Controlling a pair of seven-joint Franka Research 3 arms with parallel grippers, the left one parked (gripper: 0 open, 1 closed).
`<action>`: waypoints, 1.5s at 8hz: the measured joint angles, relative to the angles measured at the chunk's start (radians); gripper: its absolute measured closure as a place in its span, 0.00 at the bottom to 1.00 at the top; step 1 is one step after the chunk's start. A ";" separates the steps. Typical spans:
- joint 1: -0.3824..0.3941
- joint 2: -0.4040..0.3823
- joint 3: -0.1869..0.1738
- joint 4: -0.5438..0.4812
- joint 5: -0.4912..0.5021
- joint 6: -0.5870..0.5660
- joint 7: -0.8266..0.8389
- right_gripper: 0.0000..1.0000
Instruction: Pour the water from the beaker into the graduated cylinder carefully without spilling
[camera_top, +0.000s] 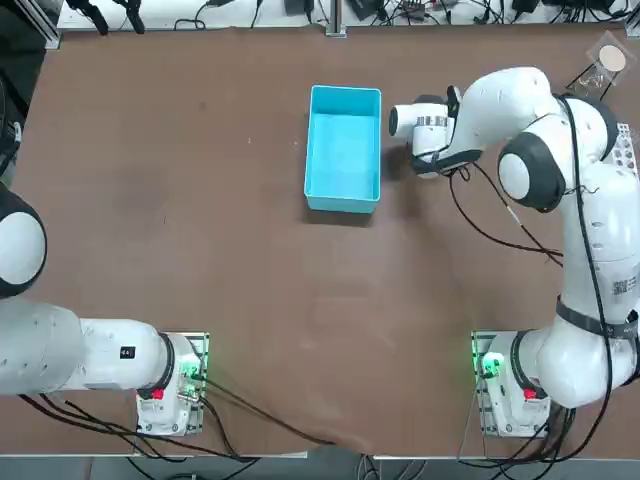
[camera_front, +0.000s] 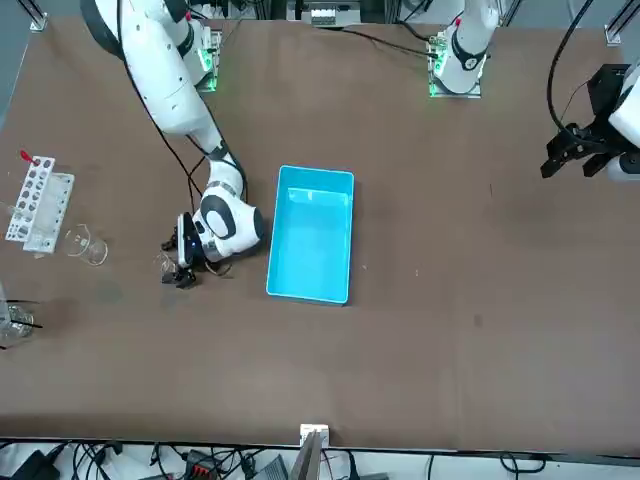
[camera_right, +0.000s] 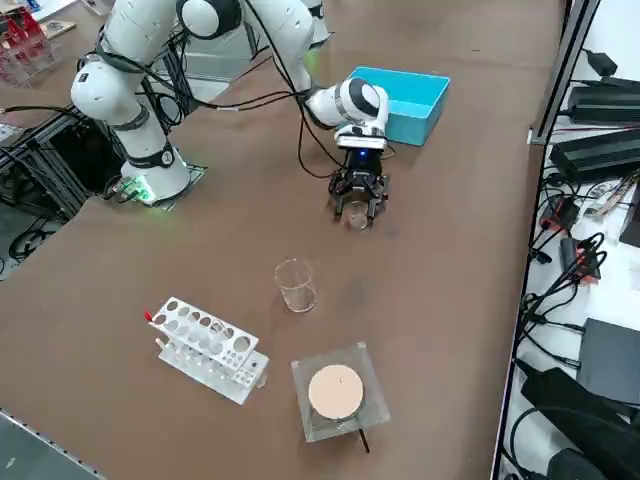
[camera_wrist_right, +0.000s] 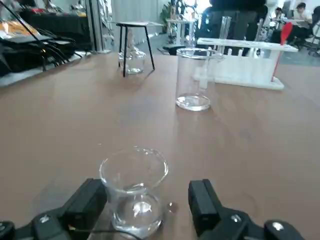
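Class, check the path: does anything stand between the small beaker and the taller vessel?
Nothing visible stands between the beaker and the taller glass vessel; the right gripper's open fingers flank the beaker.

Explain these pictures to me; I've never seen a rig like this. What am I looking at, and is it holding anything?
You are looking at a white robot arm over a brown table. One picture looks straight down, one faces the robot from across the table, one looks down from its right, and one comes from the working arm's wrist.

The right gripper is low over the table, its jaws open on either side of the small glass beaker; nothing is gripped. Whether it contains water is hard to tell.

Also on the table are the taller graduated cylinder, a white rack, a glass flask under a black-legged stand, and a blue bin.
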 joint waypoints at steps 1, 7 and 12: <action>0.005 -0.025 0.004 0.031 0.070 0.000 -0.045 0.00; 0.009 -0.242 0.032 0.255 0.563 -0.017 -0.617 0.00; -0.076 -0.361 0.029 0.267 0.823 -0.085 -1.192 0.00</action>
